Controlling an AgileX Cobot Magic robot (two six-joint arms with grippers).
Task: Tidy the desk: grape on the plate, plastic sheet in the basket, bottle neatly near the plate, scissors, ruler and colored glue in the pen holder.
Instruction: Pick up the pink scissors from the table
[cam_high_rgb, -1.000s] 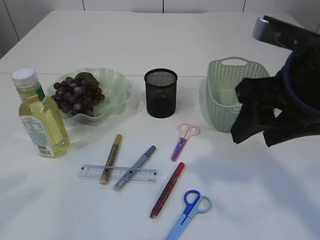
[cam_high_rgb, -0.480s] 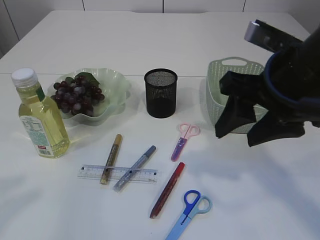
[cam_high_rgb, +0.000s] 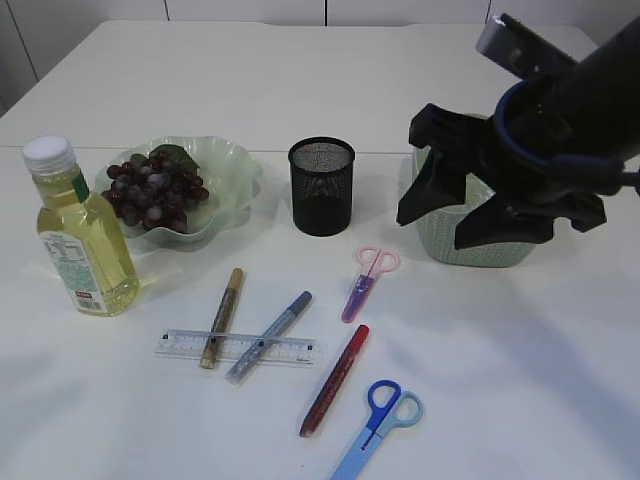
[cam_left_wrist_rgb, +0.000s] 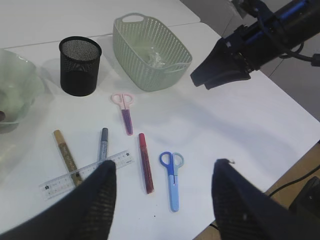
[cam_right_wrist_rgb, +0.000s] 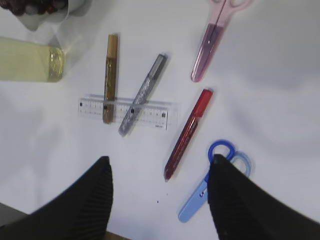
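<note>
My right gripper (cam_high_rgb: 440, 212) hangs above the table (cam_high_rgb: 520, 380) in front of the green basket (cam_high_rgb: 445, 240) near the right edge, its jaws spread apart with nothing between them. My left gripper (cam_left_wrist_rgb: 162, 200) also stands with jaws apart and empty, high over the near part of the table. The basket holds the crumpled clear plastic sheet (cam_left_wrist_rgb: 155, 56). Beside the basket, toward the middle, the black mesh pen holder (cam_high_rgb: 322, 186) stands upright. Toward the left edge the pale green wavy plate (cam_high_rgb: 225, 165) carries the bunch of dark grapes (cam_high_rgb: 155, 190), and just in front of the plate, nearest the left edge, the bottle (cam_high_rgb: 82, 232) of yellow liquid stands upright with its white cap on. On the bare table in front of the pen holder lie the small pink scissors (cam_high_rgb: 366, 280). Nearer the front edge the clear ruler (cam_high_rgb: 290, 350) lies flat, with the gold glue pen (cam_high_rgb: 222, 316) and the silver glue pen (cam_high_rgb: 270, 335) both lying under it. The red glue pen (cam_high_rgb: 335, 380) lies just to the right of the ruler, and the blue scissors (cam_high_rgb: 378, 425) lie beside the red pen at the front edge.
</note>
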